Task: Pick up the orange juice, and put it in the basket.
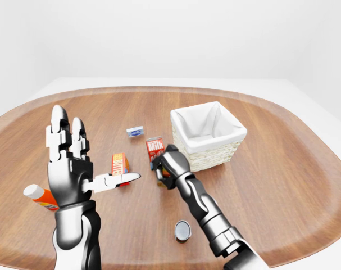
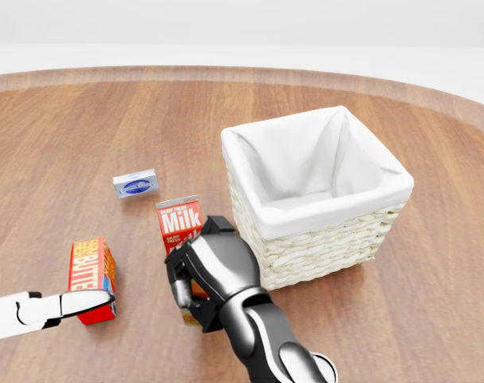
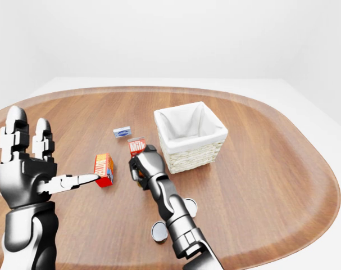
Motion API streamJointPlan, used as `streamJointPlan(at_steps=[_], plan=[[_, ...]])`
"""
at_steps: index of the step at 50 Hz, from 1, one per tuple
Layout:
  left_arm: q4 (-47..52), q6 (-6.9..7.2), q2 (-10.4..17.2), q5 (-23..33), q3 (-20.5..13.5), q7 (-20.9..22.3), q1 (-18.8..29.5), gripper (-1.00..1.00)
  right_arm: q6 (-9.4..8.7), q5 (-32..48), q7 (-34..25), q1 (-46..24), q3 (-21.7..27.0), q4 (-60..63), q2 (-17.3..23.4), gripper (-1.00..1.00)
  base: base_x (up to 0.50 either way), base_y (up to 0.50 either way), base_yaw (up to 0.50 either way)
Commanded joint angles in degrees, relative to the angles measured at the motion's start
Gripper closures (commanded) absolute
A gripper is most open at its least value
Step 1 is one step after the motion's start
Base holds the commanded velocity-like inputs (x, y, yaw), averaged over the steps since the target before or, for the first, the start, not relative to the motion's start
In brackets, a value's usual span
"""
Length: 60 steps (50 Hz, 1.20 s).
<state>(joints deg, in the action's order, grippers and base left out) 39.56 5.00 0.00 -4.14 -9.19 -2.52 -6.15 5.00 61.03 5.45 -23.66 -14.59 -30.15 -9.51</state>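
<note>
The orange juice carton (image 2: 191, 313) is mostly hidden inside my right hand (image 2: 210, 275), whose fingers close round it; only slivers of orange show. Hand and carton are just below the red milk carton (image 2: 180, 225) and to the left of the white-lined wicker basket (image 2: 313, 195) in the head view. I cannot tell whether the carton touches the table. My left hand (image 1: 80, 163) is raised at the left of the left-eye view, fingers spread and holding nothing, its thumb (image 2: 66, 304) lying by the butter box.
A red and orange butter box (image 2: 90, 275) stands left of the milk. A small blue and white box (image 2: 135, 183) lies above it. Two cans (image 3: 157, 230) (image 3: 190, 206) stand near my right forearm. A bottle with an orange label (image 1: 40, 196) lies at the table's left.
</note>
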Motion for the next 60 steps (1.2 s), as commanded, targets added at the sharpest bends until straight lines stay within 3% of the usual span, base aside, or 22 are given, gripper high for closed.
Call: streamJointPlan(at_steps=[1,9,10,12,60], plan=[[-0.30,0.00,0.07,-0.11,-0.15,0.08,0.12,-1.00,0.00,-1.85,-2.06,-0.46,-0.46,2.75,-1.07,1.00,0.03,0.00,-0.01],[-0.28,0.00,0.07,-0.13,-0.16,0.07,0.12,-1.00,0.00,-1.82,-2.46,-0.20,-0.65,3.35,-1.19,1.00,0.03,0.00,-0.02],[0.17,0.00,0.02,-0.12,-0.09,0.03,-0.05,-1.00,0.00,-1.70,-5.72,0.70,-1.74,6.38,-2.39,1.00,0.03,0.00,-0.02],[0.26,0.00,0.00,-0.12,-0.08,0.02,-0.06,-1.00,0.00,-1.89,-6.33,0.95,-1.91,6.99,-2.55,1.00,0.03,0.00,-0.02],[-0.18,0.00,0.07,-0.12,-0.15,0.04,0.09,-1.00,0.00,0.48,-16.43,-1.85,-1.33,15.25,-2.19,1.00,0.03,0.00,-0.02]])
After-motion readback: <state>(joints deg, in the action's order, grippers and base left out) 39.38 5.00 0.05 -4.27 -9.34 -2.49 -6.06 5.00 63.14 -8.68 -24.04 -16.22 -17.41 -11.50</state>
